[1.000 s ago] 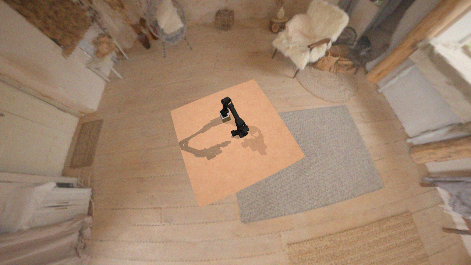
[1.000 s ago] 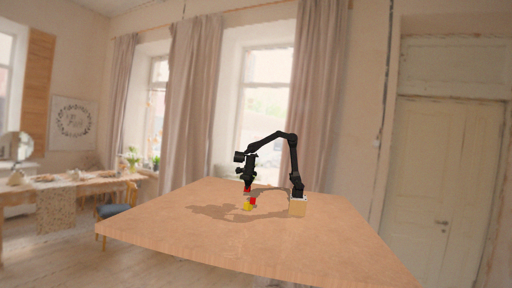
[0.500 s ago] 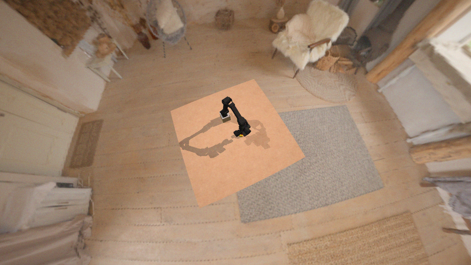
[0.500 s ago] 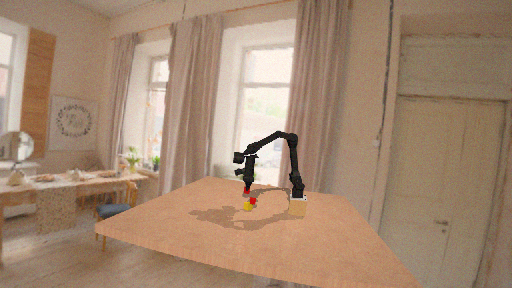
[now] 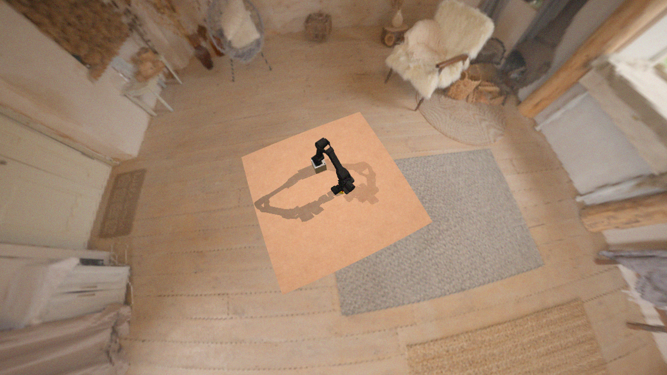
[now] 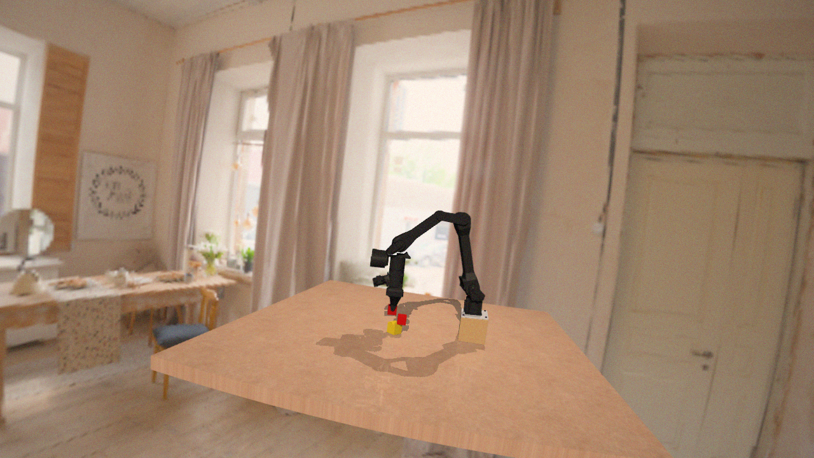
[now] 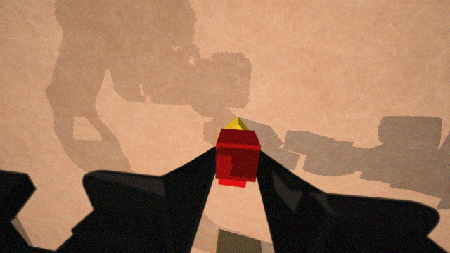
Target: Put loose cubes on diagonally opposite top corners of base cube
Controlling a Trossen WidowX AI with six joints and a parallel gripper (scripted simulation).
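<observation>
Between the tool [image 7: 238, 165] fingers we pinch one red cube [image 7: 238, 154], carried just above the yellow base cube [image 6: 393, 327]. In the wrist view only a yellow corner shows at 12 o'clock past the held cube, and a bright red edge shows at 6 o'clock beneath it. The second red cube [image 6: 401, 319] appears to sit on the base already, at 3 o'clock of the tool in the exterior view, on the bench [image 6: 512, 398]. We judge the main hazard to be contact: a descent too close would nudge the placed cube off its corner or close the required gap. Releasing with the cube's centre outside the base would tip it.
</observation>
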